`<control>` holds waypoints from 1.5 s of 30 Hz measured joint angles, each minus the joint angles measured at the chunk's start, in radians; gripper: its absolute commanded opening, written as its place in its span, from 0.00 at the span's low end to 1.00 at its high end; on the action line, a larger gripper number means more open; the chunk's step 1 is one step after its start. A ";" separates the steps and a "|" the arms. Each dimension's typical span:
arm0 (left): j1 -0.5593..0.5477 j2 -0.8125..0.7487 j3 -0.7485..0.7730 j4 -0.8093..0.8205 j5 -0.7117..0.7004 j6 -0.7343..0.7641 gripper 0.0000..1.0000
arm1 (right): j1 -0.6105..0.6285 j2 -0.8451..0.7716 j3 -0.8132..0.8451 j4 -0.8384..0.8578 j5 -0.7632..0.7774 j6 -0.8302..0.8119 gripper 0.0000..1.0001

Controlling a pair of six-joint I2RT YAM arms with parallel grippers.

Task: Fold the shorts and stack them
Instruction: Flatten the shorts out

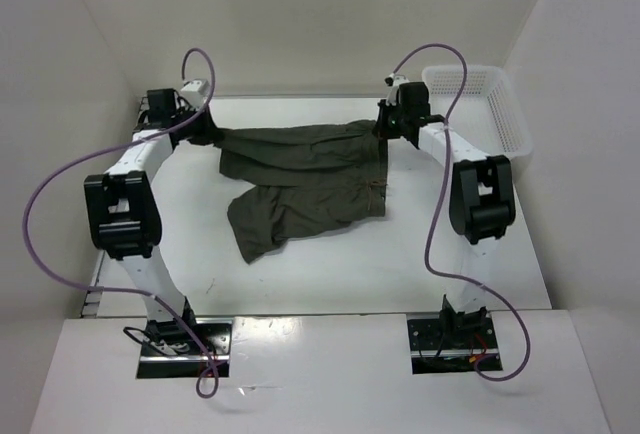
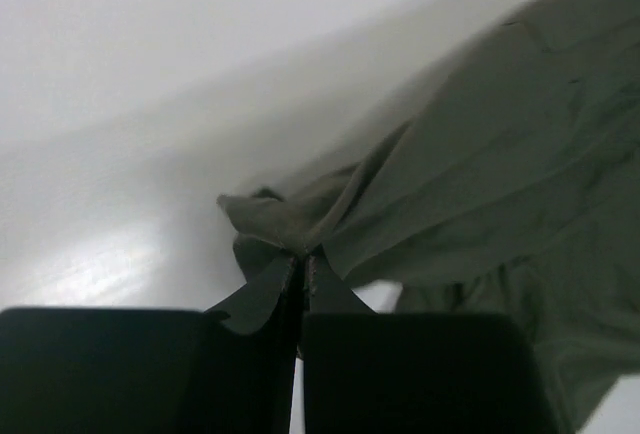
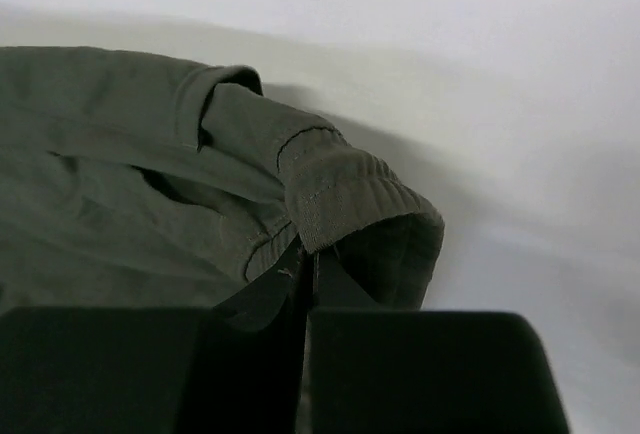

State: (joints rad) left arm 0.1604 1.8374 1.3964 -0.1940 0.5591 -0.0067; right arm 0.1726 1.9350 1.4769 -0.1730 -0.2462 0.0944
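From above, I see the shorts strung lengthwise between my two claws along the far side of the worktop. The left claw is at a leg hem and the right claw is at the waistband end. The long axis runs claw to claw, and the second leg sags toward the bases, nearer the left arm.

In the left wrist view, the left claw is clenched on a bunched hem corner, with the cloth spreading away to its right.

In the right wrist view, the right claw is clamped on the ribbed waistband, with the rest trailing off to its left.
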 measured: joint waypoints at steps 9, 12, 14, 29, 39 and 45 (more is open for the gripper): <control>-0.073 0.275 0.357 0.050 -0.161 0.004 0.67 | 0.000 0.235 0.311 0.005 0.167 0.021 0.76; -0.065 0.312 0.421 0.039 -0.174 0.002 0.97 | 0.005 0.243 0.354 0.011 0.219 -0.006 0.93; -0.063 0.317 0.444 0.026 -0.174 0.004 0.97 | 0.008 0.243 0.364 0.017 0.242 -0.023 0.95; -0.142 -0.243 -0.343 -0.231 -0.151 0.003 0.83 | 0.019 -0.359 -0.284 -0.158 -0.086 -0.255 0.87; -0.188 -0.154 -0.425 -0.145 -0.249 0.003 0.90 | 0.019 -0.314 -0.465 -0.145 -0.152 -0.239 0.83; -0.187 -0.082 -0.365 -0.080 -0.234 0.002 0.69 | 0.026 -0.266 -0.477 -0.104 -0.190 -0.210 0.57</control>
State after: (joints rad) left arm -0.0265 1.7557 1.0309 -0.2737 0.3252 -0.0044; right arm 0.1982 1.6695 1.0000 -0.2771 -0.4362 -0.1154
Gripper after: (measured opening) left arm 0.799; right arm 0.684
